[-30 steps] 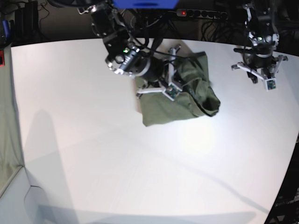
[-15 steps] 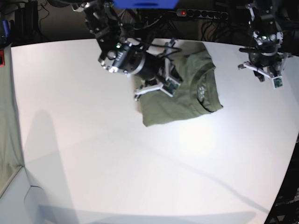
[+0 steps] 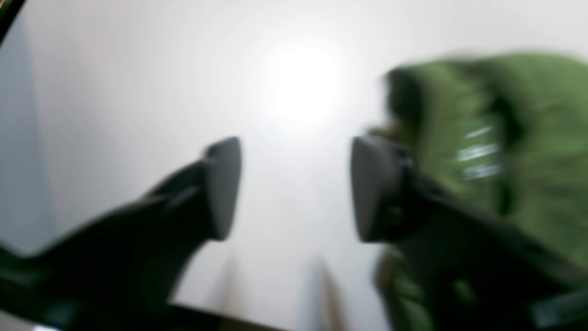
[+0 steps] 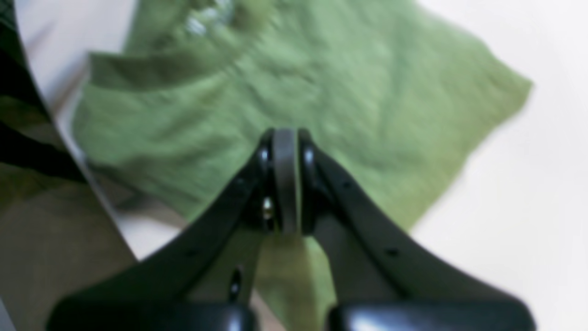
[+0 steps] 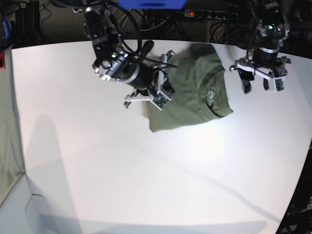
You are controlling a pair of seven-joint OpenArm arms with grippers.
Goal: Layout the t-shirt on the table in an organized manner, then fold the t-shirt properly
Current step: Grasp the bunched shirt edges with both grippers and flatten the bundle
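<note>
The white desk [image 5: 122, 170] fills most of the base view, with dark cables and a power strip [image 5: 209, 14] with a red light behind its far edge. The shirt [image 5: 190, 92] lies folded in a rough rectangle near the far side of the desk, right of centre in that view. Its long axis runs from the near-left corner up toward the far right, and the collar [image 5: 214, 95] faces the right edge.

The base view alone shows both arms and the whole fold. The right arm leans over the shirt's left edge; the left arm hangs beside the shirt's right edge, apart from the cloth.

The right wrist view shows the right hand [image 4: 285, 184] clenched, its fingers pressed together above the green cloth; whether any cloth is pinched between them cannot be told. The left wrist view, badly blurred, shows the left hand [image 3: 294, 188] released, its fingers [image 3: 225, 184] standing wide apart over bare desk, with the shirt just to one side.

White print [image 3: 477, 151] sits inside the collar, seen in all three views, but it is too blurred to read.
</note>
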